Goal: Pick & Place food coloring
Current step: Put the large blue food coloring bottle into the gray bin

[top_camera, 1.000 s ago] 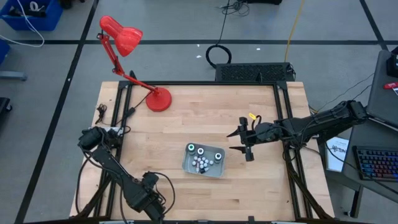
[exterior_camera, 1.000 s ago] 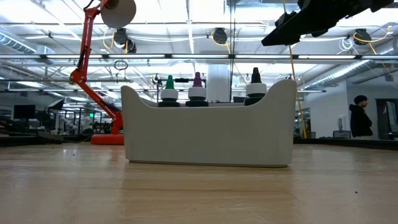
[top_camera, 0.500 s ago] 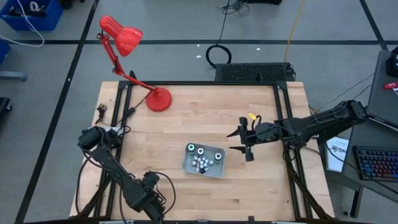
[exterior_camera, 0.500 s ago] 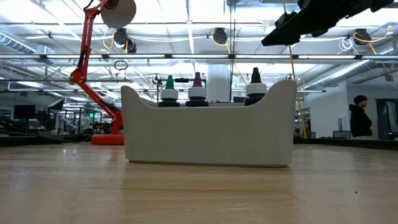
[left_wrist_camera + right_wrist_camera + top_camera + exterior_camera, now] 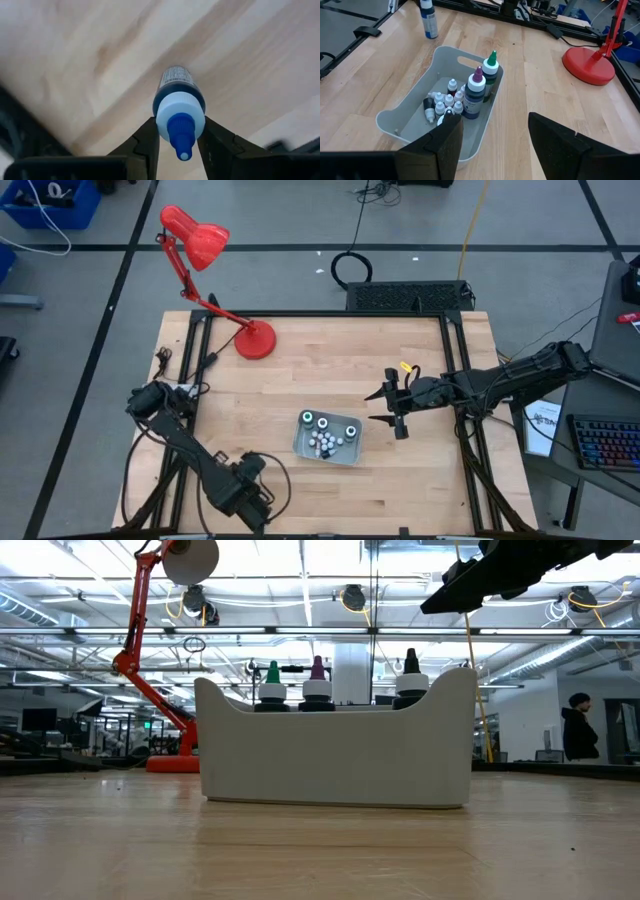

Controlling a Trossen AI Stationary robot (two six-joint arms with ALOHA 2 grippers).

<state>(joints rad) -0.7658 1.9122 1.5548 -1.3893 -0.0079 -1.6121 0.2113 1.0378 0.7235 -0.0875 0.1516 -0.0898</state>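
Shifted since the earlier frame: my left claw (image 5: 178,146), now clamped on a blue-capped food coloring bottle (image 5: 178,107) between its fingers; tray (image 5: 301,442) well apart; right claw (image 5: 397,412) apart, waiting; carry judged next.

The left gripper (image 5: 177,145) drew its fingers in and clamped a blue-capped bottle of food coloring (image 5: 177,107) standing on the table (image 5: 90,55). In the high view its wrist (image 5: 243,485) shifted slightly toward the table's middle from the near edge.
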